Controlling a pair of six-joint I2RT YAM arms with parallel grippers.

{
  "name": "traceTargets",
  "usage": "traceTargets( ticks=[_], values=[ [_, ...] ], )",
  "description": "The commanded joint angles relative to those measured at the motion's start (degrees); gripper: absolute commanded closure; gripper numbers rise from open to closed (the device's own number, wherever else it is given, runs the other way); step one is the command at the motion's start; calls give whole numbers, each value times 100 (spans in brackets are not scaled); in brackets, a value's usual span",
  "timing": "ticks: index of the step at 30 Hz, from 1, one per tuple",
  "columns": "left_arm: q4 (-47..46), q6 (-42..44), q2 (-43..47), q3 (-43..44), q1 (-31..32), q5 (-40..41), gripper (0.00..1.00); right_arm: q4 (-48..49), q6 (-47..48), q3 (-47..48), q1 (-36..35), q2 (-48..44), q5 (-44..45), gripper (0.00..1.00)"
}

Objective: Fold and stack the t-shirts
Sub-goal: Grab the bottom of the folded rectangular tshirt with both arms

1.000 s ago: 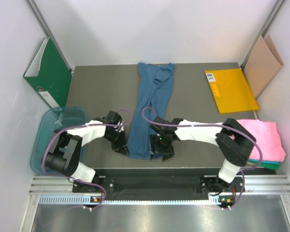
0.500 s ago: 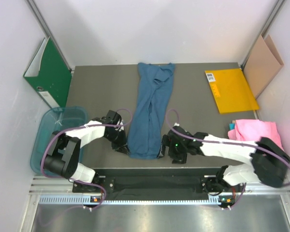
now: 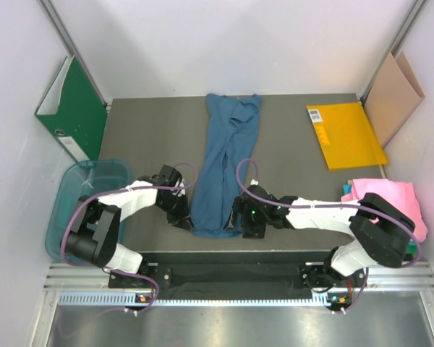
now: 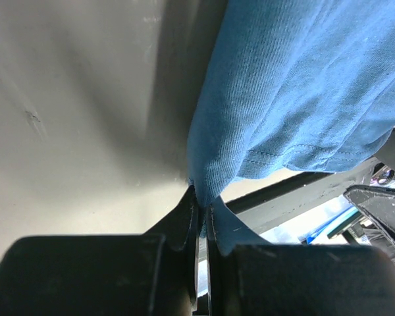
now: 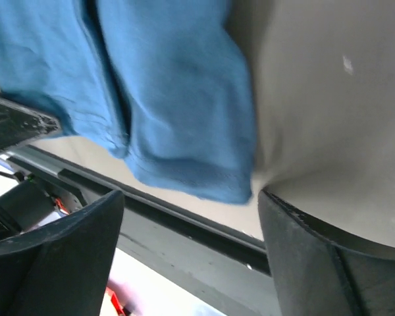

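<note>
We are working on the dark blue shirt, which is lying in the middle of the table in the top view. It is folded into a long thin strip. The strip is running from the top of the picture down to the bottom, leaning a little so its top end sits more to the right. The neck end is pointing up, and the hem is pointing down at our arms.

Our left gripper is pinching the lower left corner of the hem, fingers squeezed tight on the cloth. Our right gripper is sitting by the lower right corner with its fingers spread wide, holding nothing.

We think the next move is closing those fingers on that corner, then lifting both corners together toward the top end to fold the strip in half. The pink shirt is lying at the right edge.
</note>
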State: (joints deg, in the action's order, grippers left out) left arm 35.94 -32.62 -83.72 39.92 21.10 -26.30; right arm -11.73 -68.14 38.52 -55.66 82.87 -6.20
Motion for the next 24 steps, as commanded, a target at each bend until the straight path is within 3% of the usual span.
traceTargets(
  ticks=[1,3,6,10,12,14,19,24],
  values=[
    [-202,10,216,-90,-18,-15,100,486,212,304,2,597,180,25],
    [-193,10,234,-90,-18,3,100,409,292,515,11,800,171,65],
    [-88,-42,216,-55,-18,38,100,-284,433,1068,-24,1073,372,100],
    [9,-121,268,-20,-18,-172,100,-2039,408,1692,-164,532,1110,100],
    [-17,-209,478,-2,-18,-489,100,-2516,215,1676,-278,30,1532,100],
    [0,-358,892,-98,-18,-281,100,-2711,-14,1414,-375,-752,1796,100],
    [-272,-570,482,-432,69,-875,100,-2300,-595,-229,-322,-1484,1165,100],
    [-106,-307,533,-582,78,-666,100,-1623,-745,-540,-612,-1143,646,100]
  ],
)
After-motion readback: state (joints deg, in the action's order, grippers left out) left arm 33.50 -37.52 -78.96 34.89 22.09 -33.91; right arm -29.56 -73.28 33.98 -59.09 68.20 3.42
